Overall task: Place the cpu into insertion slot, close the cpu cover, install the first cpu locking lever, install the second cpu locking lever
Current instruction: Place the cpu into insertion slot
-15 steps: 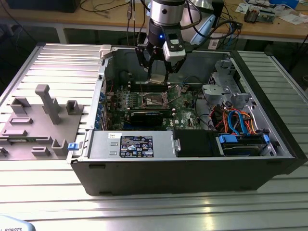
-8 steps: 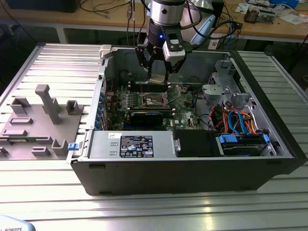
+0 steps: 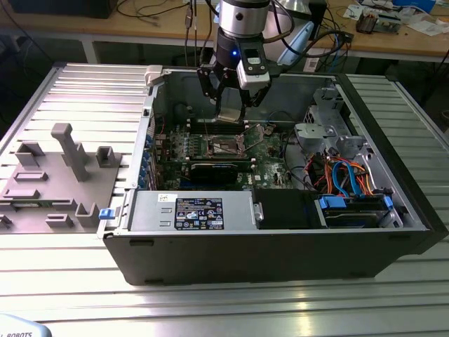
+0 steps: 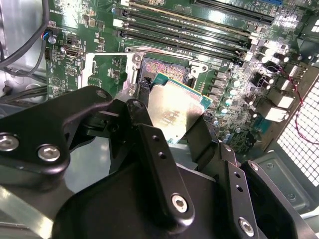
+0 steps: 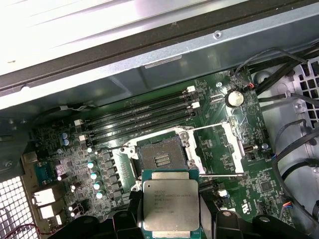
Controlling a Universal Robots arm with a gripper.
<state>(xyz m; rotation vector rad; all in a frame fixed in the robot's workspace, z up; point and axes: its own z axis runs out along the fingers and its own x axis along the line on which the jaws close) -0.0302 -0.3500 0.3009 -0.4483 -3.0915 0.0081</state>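
The open computer case [image 3: 266, 256] is entered from above by the gripper [image 3: 230, 118]. On the green circuit board [image 5: 259, 186] the insertion slot [image 5: 160, 156] is seen uncovered, beneath the claw and slightly ahead of its fingertips. The cpu cover [image 5: 233, 139] stands open to one side of the slot. The cpu [image 5: 171, 204] is clamped by two opposite edges between the fingers, metal top up. It is held clear above the board and is not yet seated. Its edges are judged roughly square to the slot's.
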